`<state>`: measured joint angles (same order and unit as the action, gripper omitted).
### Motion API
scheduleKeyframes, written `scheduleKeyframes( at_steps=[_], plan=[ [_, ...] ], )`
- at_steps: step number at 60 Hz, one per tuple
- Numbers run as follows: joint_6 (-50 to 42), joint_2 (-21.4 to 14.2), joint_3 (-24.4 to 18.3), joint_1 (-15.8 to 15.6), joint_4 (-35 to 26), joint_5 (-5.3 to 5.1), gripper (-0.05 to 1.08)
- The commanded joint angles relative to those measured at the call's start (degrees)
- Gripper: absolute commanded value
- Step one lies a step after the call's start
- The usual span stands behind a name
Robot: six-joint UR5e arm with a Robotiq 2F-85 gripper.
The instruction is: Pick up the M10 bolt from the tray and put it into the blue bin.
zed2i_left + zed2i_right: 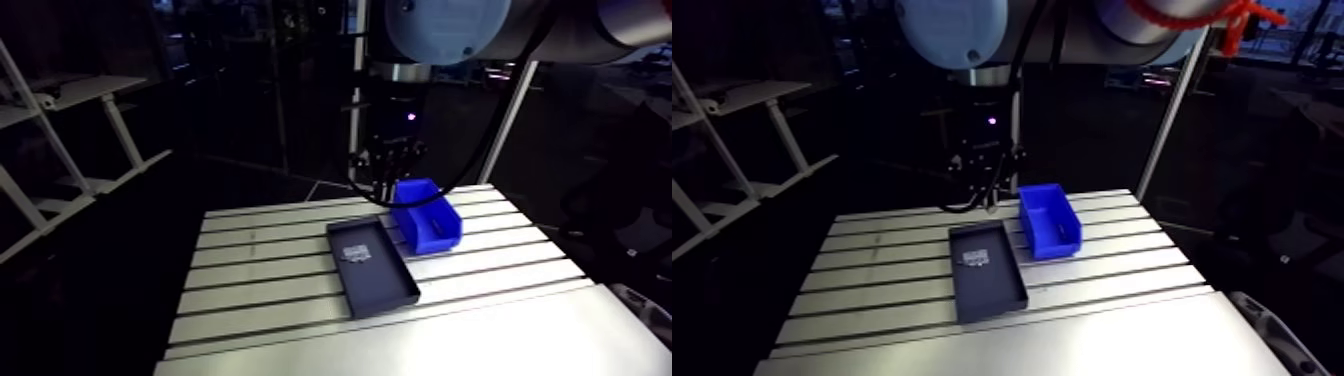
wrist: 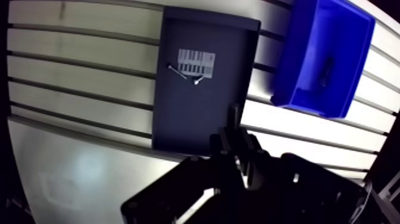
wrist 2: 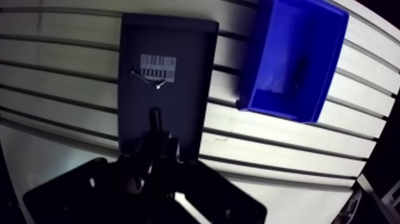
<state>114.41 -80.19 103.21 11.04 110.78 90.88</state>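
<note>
Pincer point(image 2: 235, 116) hangs near tray point(image 2: 190, 119); wrist view alone shows label's point(image 2: 196, 61) bars.

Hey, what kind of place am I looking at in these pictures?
Probably a robotics lab or workshop test bench. A slotted aluminium table of the kind used for mounting fixtures carries a dark tray with a barcode label and a blue bin for sorted parts.
</note>
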Motion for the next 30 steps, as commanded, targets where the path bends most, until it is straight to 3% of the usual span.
scheduleKeyframes(
  at_steps=[1, 15, 30],
  plan=[
    [3.50, 0.07, -1.71, 1.98, -1.37, -0.05, 1.07],
    [5.71, 1.47, -4.52, 4.48, -1.83, -0.05, 1.07],
    [12.47, 1.49, -6.33, 4.24, -2.99, -0.13, 1.07]
  ],
)
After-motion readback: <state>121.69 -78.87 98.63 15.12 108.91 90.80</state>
